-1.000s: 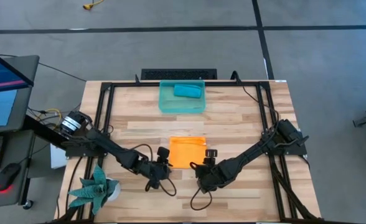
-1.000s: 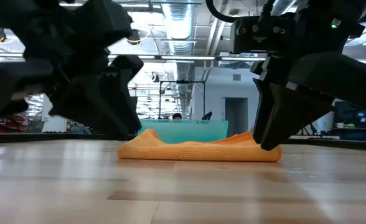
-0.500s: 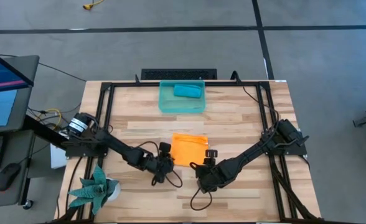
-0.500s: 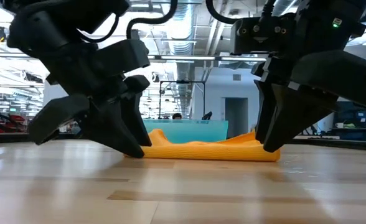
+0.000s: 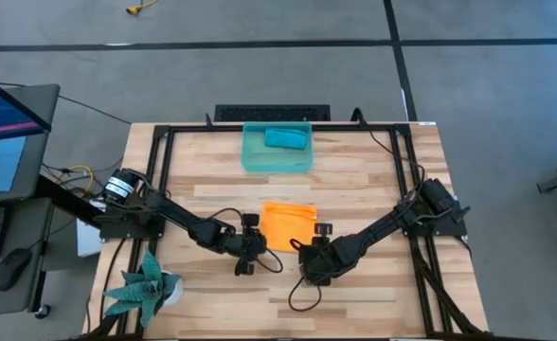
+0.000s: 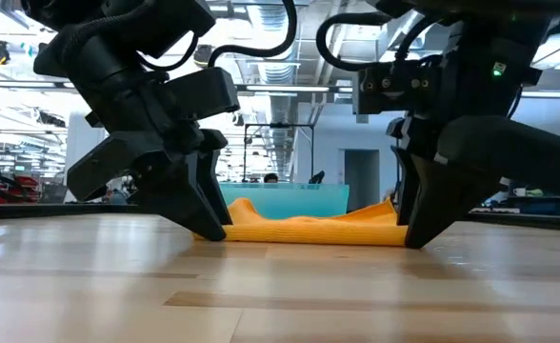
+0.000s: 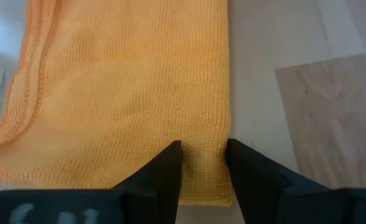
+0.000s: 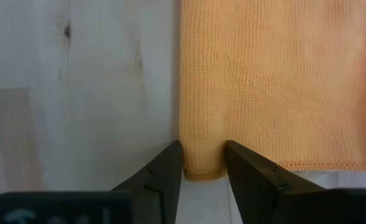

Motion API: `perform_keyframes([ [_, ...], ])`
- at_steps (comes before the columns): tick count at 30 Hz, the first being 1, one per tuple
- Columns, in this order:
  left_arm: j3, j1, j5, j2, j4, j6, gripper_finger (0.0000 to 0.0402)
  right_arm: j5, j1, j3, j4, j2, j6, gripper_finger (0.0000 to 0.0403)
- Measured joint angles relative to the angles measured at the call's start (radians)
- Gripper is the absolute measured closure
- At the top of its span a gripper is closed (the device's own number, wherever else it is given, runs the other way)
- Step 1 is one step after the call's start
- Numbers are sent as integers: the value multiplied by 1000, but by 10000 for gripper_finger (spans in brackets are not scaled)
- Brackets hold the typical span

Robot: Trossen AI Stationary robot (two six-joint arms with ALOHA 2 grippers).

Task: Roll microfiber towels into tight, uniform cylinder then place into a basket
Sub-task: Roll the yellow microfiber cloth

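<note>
While orange towel (image 5: 288, 224) lies flat btwn arms, left gripper (image 7: 203, 167) & right gripper (image 8: 203, 167) each straddle a near corner, jaws part-open, not yet clamped.

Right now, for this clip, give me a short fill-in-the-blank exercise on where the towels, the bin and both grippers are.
1. The folded bright orange microfiber towel lies on the wooden ____.
2. The small teal-blue rolled towel lies inside the translucent teal-green plastic ____.
3. The left gripper and the right gripper each straddle a near ____ of the orange towel.

Missing words: table; basket; corner
</note>
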Motion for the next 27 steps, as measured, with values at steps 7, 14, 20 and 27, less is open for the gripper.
perform_keyframes([
  [7,-2,1,33,1,10,5,340,-9,-9,-10,21,-1,5,278],
  [14,8,4,52,0,5,-37,393,-11,4,-11,28,1,94,358],
  [20,85,-17,75,3,-122,-137,387,-18,33,-10,64,3,114,383],
  [27,199,-71,109,7,-355,-242,386,-112,79,58,84,8,158,395],
])
